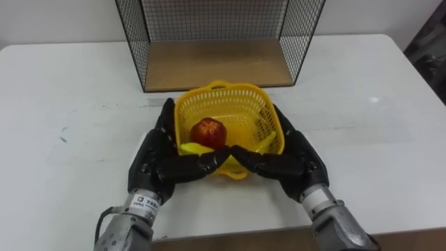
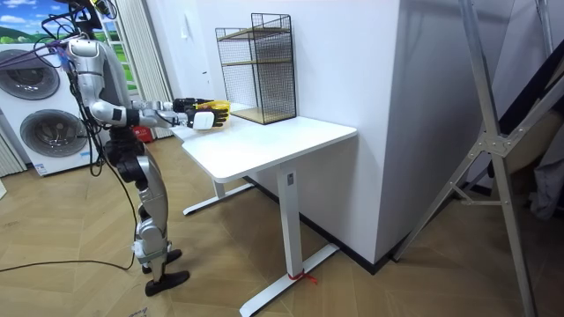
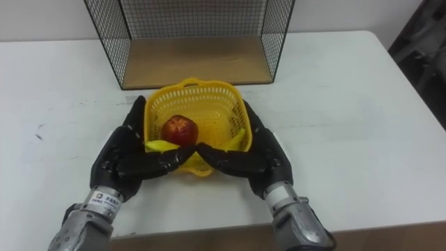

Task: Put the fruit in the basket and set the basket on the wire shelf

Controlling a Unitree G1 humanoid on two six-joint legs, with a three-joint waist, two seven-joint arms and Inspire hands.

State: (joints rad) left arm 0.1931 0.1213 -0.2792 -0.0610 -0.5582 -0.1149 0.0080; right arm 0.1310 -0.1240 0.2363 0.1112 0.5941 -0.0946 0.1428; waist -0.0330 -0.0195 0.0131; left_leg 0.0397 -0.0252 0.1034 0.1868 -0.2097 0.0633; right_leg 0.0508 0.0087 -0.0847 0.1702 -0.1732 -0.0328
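Fingers [image 1: 166, 124] are kept straight and flat, pressed on both sides of the basket [image 1: 240, 104]. Thumbs are laid across its front wall, tips nearly touching. The basket is cupped btwn left hand [image 1: 155, 166] and right hand [image 1: 298, 164] at frame centre, on the table [image 1: 362, 104]. Apple [image 1: 208, 132] and banana [image 1: 194, 148] are seen inside. The wire shelf [image 1: 216, 66] is set just behind, at top centre.

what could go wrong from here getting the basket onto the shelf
The basket is only squeezed between the left hand and right hand, so it may slip or buckle when lifted. With hands on both sides, they might catch the mesh walls of the wire shelf. A tilt could roll the apple out.
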